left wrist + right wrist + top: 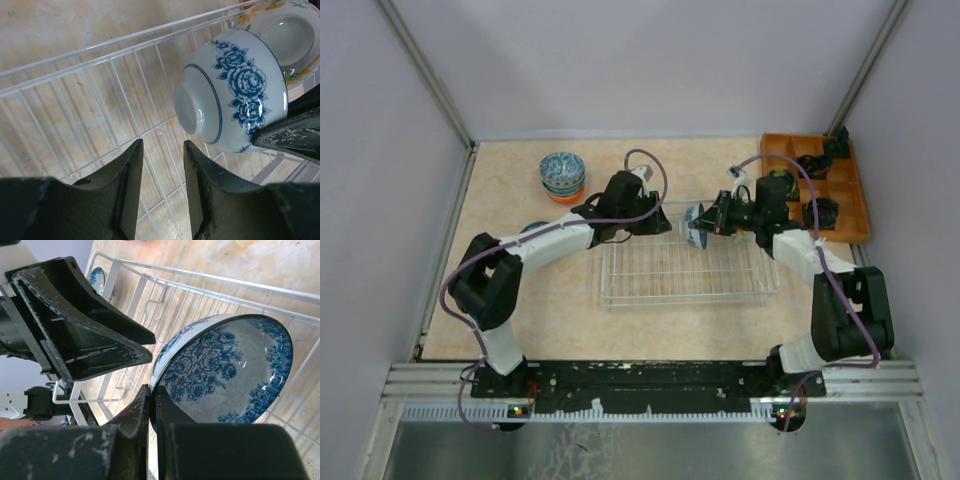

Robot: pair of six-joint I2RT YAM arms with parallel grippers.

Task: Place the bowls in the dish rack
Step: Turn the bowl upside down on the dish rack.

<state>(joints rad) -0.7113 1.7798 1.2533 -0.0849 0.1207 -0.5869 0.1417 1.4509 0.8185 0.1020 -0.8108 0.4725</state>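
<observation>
At 12 o'clock in the rack (660,282), the right pincer (152,396) is pinching a bowl (225,371) by its rim, risking a slip or a knock from the open, empty left pincer (162,146) at its 9 o'clock.

Dish rack (680,275) centre, bowl stack (562,175) behind-left, tray (782,150) right (far corner), bowl (697,225) inside rack's far side.

The table (570,335) bears the dish rack (680,292), stacked bowls (562,175) and orange tray (848,222).
</observation>
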